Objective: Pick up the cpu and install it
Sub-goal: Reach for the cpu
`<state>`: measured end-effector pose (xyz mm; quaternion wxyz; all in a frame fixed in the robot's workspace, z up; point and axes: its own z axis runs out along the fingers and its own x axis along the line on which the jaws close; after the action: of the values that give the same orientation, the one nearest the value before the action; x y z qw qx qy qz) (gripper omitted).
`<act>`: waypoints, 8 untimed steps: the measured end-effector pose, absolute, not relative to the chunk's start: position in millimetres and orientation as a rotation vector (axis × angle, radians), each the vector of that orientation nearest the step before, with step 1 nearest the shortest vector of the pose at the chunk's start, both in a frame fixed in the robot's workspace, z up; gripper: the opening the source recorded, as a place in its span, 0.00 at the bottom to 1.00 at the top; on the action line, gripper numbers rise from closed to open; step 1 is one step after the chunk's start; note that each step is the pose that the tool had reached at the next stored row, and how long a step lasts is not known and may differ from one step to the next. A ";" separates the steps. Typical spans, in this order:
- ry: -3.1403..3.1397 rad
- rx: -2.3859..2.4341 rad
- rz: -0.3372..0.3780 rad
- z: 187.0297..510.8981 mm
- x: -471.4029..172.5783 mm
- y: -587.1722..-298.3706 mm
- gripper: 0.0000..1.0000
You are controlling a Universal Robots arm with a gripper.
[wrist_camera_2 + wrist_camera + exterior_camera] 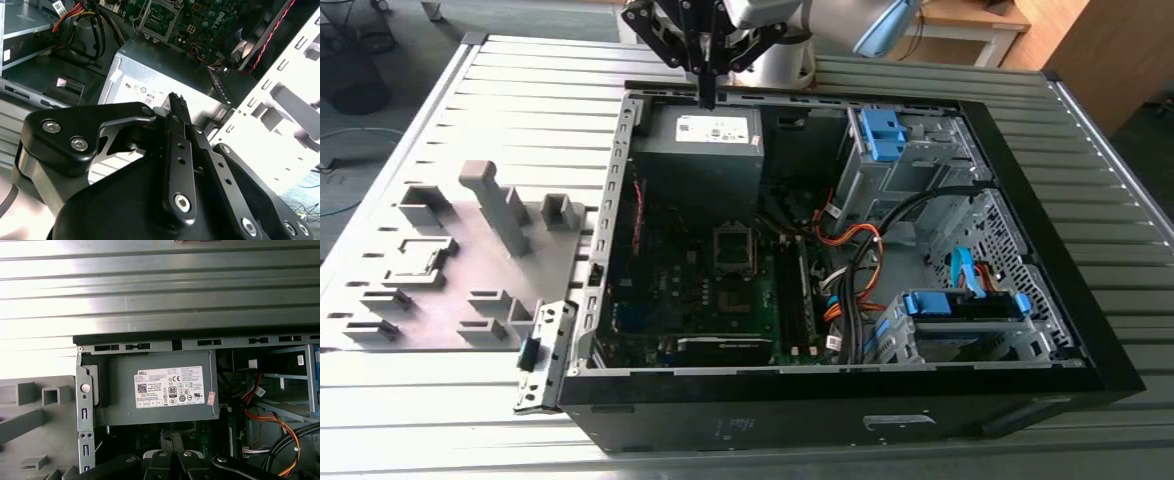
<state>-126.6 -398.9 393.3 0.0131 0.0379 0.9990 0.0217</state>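
The cpu, judged light, thin and fragile, is seen flat in the tray, best pinched by its edges, while the tool is pressed together, empty, above the power supply.

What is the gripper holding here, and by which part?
Nothing, as far as can be seen: the gripper hangs by the power supply with its jaws pressed together and nothing visible between them.
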 end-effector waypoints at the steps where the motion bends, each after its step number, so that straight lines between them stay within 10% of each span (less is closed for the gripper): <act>1: 3.113 0.118 0.068 393.3 -126.7 -398.9 0.11; 8: 3.112 0.118 0.068 393.3 -129.5 -399.0 0.11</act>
<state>-129.5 -399.0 393.3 0.0131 0.0379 0.9990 0.0217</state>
